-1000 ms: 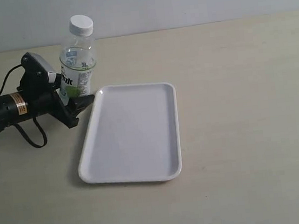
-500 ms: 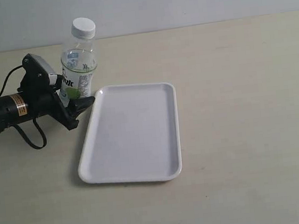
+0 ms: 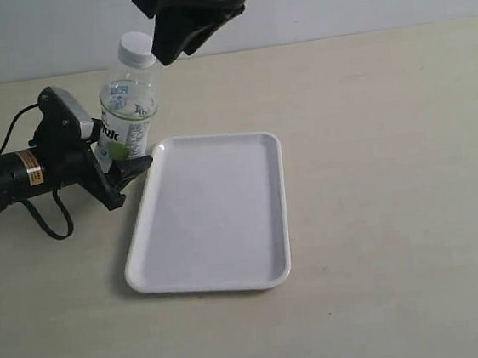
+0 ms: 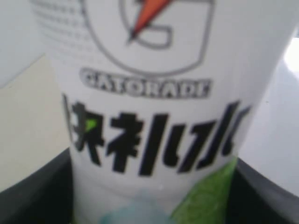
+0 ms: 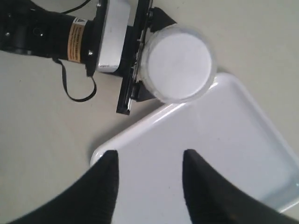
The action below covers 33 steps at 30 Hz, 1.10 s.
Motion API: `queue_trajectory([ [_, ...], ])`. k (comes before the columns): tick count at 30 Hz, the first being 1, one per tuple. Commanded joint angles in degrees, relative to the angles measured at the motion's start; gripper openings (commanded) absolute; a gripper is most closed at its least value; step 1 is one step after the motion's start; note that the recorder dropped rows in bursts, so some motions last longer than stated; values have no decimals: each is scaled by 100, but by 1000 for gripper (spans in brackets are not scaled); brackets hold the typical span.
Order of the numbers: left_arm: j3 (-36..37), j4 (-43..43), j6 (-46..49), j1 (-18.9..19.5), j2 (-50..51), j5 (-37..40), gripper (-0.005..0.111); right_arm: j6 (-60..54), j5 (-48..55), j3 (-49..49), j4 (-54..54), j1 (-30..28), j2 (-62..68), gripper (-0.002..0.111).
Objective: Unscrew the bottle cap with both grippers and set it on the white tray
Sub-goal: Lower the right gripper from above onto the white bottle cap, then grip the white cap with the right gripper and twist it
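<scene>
There's the left gripper (image 3: 109, 150): black cylindrical body; a yellow label (image 3: 31, 167) with dark print wrapped round it; a thin black cable (image 3: 56, 225) looping off its side; a pale grey block (image 5: 113, 35) at the jaw mount; and the right gripper (image 5: 149, 186): plain matte black, two tapered, round-tipped fingers (image 5: 100, 191).

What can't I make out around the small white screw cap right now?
Exterior view: the black right gripper is cut off by the top edge and overlaps the edge of the small white screw cap; their gap is unreadable.
Left wrist view: the clear plastic bottle fills the blurred frame; the cap is out of frame.
Right wrist view: the cap hides the bottle's neck; the gripper's height above it cannot be judged.
</scene>
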Motion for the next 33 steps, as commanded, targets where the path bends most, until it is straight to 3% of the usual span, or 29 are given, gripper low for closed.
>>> queue_trajectory([
  [1, 16, 128, 120, -30, -103, -186, 0, -79, -653, -47, 0, 7, 54, 58],
  [11, 16, 152, 134, -30, -103, -186, 0, -442, -1061, -47, 765, 7, 119, 60],
  [33, 16, 152, 166, -30, -103, -207, 0, -333, -1191, -47, 615, 7, 514, 60],
])
